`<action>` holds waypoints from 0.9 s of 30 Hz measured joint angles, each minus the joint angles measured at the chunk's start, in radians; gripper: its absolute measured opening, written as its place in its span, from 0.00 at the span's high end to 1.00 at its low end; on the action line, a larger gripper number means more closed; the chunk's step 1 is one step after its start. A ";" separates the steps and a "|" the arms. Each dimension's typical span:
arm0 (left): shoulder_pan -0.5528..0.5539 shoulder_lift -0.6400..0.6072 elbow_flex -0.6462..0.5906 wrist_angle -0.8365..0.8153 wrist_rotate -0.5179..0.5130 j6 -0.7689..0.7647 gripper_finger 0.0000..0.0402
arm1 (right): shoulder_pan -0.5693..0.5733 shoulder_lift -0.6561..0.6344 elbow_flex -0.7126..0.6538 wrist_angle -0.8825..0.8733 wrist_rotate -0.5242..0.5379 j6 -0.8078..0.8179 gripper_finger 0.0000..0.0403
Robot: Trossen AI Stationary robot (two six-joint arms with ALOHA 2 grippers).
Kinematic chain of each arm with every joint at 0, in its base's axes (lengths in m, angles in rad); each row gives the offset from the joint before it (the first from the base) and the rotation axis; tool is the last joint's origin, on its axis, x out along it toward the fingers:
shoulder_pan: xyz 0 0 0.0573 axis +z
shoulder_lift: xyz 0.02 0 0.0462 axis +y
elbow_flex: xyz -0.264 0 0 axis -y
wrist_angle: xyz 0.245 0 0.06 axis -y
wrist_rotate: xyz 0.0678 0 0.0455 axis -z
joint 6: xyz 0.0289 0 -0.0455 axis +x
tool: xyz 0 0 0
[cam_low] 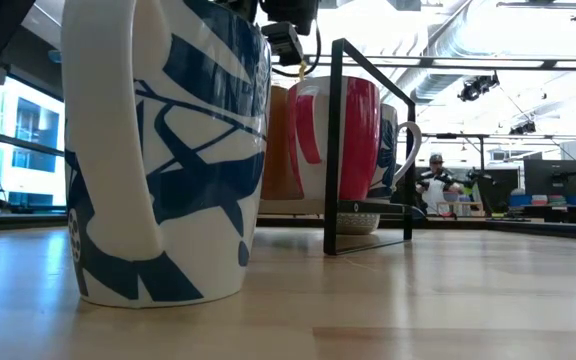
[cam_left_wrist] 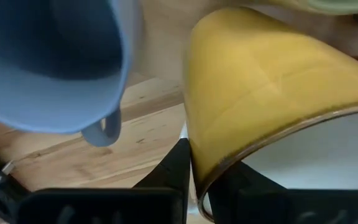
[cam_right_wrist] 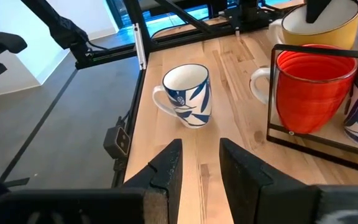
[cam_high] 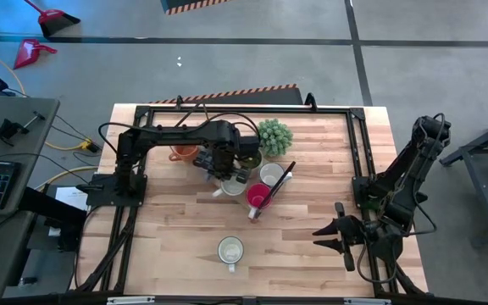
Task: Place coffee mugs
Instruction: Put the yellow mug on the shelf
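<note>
The counter [cam_high: 176, 246] has most of the mugs bunched toward its far edge next to a spiky green plant [cam_high: 274, 135]. Left pincer [cam_left_wrist: 194, 168] sits right there with its fingers narrow around the rim of a yellow mug [cam_left_wrist: 260, 99], blue mug [cam_left_wrist: 48, 56] just beside. White mug with blue leaves [cam_right_wrist: 188, 94] stands alone near the front edge. Right pincer [cam_right_wrist: 199, 163] hangs partly open, holding nothing, by the right front corner

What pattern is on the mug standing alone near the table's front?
White mug with dark blue leaf shapes, clearest in the right wrist view.
</note>
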 joint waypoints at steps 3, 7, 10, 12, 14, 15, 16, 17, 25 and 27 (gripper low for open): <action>0.000 0.000 0.000 0.007 0.000 0.007 0.95 | 0.000 0.000 0.000 0.000 -0.001 -0.001 0.78; 0.000 0.000 0.000 0.006 -0.001 0.007 0.94 | 0.000 0.000 0.000 0.000 -0.005 0.000 0.78; 0.000 0.000 0.000 0.007 0.000 0.007 0.93 | 0.000 0.000 0.000 0.000 -0.005 0.000 0.78; 0.000 0.000 0.000 0.008 -0.001 0.008 0.91 | 0.000 0.000 0.000 0.000 -0.010 0.000 0.78; 0.000 0.000 0.000 0.007 -0.001 0.008 0.90 | 0.000 0.000 0.000 0.000 -0.020 0.000 0.78; 0.000 0.000 0.000 0.007 -0.001 0.011 0.89 | 0.000 0.000 0.000 0.000 -0.026 0.000 0.78; 0.000 0.000 0.000 0.007 -0.001 0.011 0.88 | 0.000 0.000 0.000 0.000 -0.029 0.000 0.78; 0.000 0.000 0.000 0.007 -0.001 0.010 0.87 | 0.000 0.000 0.000 0.001 -0.032 0.001 0.78; 0.006 0.000 0.000 0.008 0.000 0.015 0.82 | 0.000 0.000 0.000 0.002 -0.046 0.016 0.78; 0.008 0.000 0.000 0.008 0.010 0.016 0.81 | 0.000 0.000 0.000 0.002 -0.046 0.016 0.78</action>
